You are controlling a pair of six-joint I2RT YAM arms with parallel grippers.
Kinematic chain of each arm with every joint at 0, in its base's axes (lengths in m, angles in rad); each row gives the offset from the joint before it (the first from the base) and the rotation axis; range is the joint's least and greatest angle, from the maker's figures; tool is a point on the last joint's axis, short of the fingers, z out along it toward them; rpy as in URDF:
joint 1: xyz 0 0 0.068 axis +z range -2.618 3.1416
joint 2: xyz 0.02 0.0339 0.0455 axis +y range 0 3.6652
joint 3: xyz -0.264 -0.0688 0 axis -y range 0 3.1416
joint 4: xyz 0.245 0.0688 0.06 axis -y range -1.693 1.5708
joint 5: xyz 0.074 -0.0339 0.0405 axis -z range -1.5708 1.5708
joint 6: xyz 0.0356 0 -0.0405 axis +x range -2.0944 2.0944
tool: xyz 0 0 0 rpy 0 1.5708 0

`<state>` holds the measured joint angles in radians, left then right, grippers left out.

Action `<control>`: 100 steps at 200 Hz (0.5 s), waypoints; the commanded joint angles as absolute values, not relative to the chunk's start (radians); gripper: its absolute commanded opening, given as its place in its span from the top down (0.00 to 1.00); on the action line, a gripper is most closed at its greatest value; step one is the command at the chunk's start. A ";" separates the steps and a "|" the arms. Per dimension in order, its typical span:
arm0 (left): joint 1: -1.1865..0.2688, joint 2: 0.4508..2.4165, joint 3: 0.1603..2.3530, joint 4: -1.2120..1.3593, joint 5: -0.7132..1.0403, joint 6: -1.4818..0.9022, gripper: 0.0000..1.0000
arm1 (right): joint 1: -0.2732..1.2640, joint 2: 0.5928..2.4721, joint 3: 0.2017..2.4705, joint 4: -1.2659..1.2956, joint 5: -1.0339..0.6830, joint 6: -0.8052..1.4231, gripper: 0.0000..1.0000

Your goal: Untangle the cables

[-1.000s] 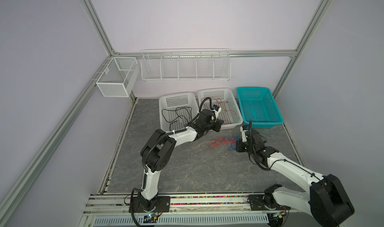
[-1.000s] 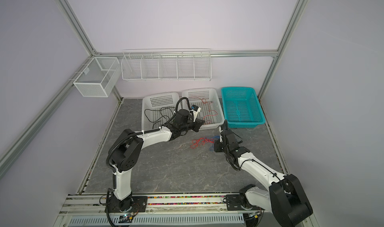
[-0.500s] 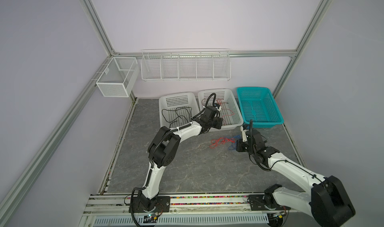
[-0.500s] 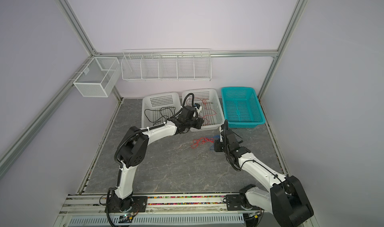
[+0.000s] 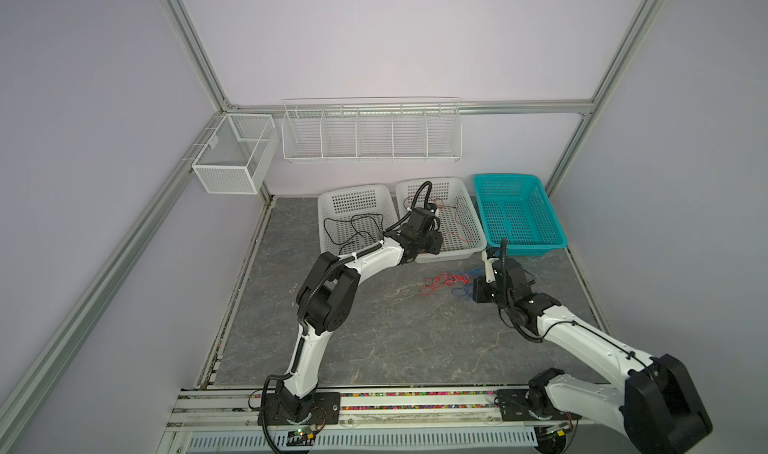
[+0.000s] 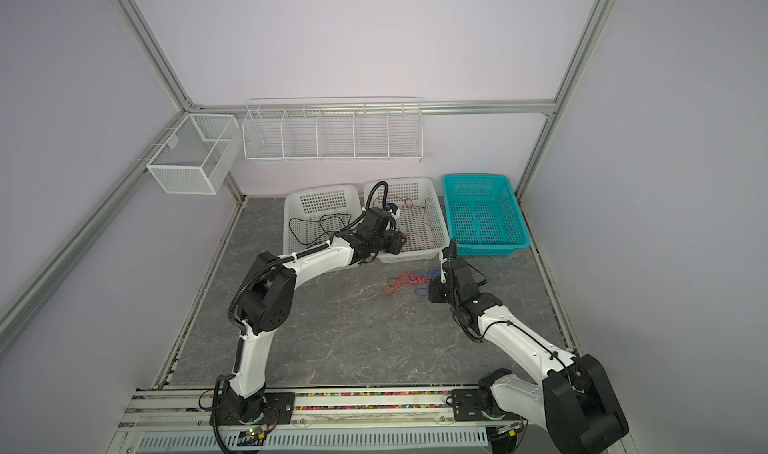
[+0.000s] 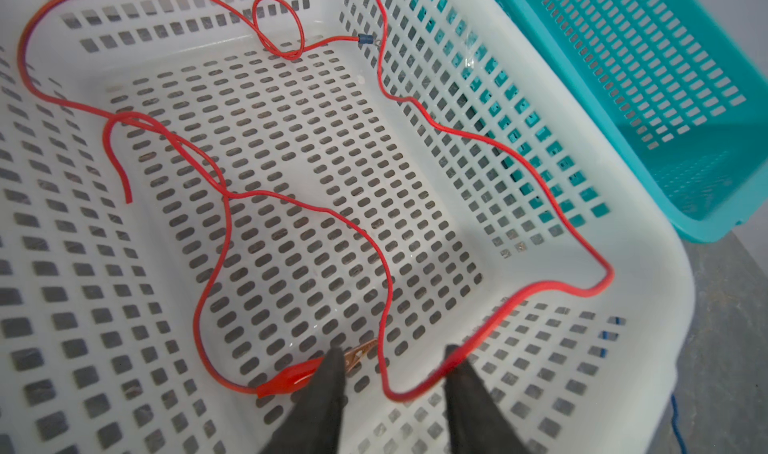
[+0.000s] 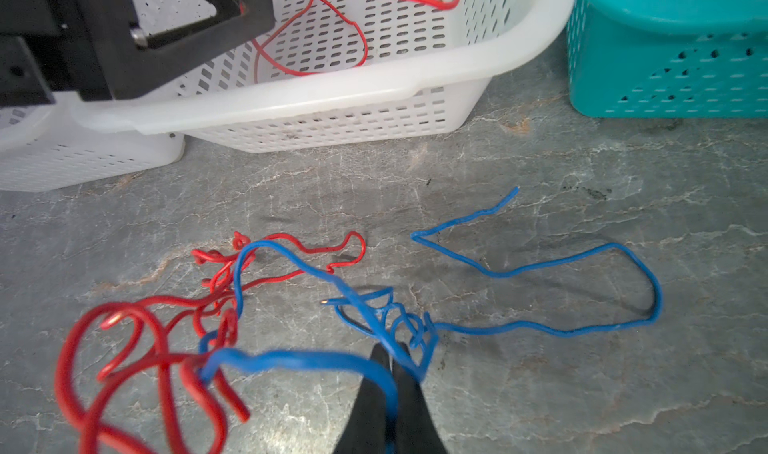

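Left pincer (image 7: 392, 350) open and empty over white basket (image 7: 648, 273), with red cable (image 7: 286, 379) loose on its floor. Right pincer (image 8: 390, 358) closed on blue cable (image 8: 291, 357), at 3 o'clock of its knot with second red cable (image 8: 116, 306) on counter (image 8: 540, 389), 6 o'clock of basket. Step, as judged: parting blue from red. Next: left grip on red, then a pull toward 9 o'clock.

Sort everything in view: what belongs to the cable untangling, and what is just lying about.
Job in hand: red cable in the middle white basket; black cable in the left white basket; blue cable, pinched by the right gripper, tangled with the loose red cable on the table; left gripper, open.
Lying about: teal basket; wire rack; mesh box.
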<state>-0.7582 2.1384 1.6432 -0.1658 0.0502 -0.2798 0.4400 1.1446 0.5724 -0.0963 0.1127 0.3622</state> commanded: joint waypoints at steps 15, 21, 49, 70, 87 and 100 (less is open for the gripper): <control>-0.757 2.074 1.672 -0.176 0.048 -0.258 0.25 | 0.435 1.143 0.580 -0.092 0.132 0.348 0.93; -0.756 2.064 1.672 -0.175 0.056 -0.256 0.10 | 0.435 1.143 0.581 -0.092 0.132 0.347 0.93; -0.758 2.017 1.648 -0.153 0.066 -0.256 0.01 | 0.435 1.144 0.582 -0.096 0.130 0.347 0.93; -0.757 1.970 1.615 -0.132 0.070 -0.252 0.01 | 0.433 1.146 0.586 -0.100 0.130 0.343 0.93; -0.758 1.922 1.562 -0.099 0.089 -0.252 0.00 | 0.433 1.147 0.595 -0.109 0.127 0.331 0.93; -0.758 1.876 1.506 -0.065 0.116 -0.240 0.04 | 0.434 1.147 0.610 -0.124 0.112 0.314 0.92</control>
<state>-0.7582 1.9545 1.5864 -0.1261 0.0685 -0.2588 0.4400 1.1454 0.5735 -0.0994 0.1158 0.3508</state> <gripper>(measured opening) 0.990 0.076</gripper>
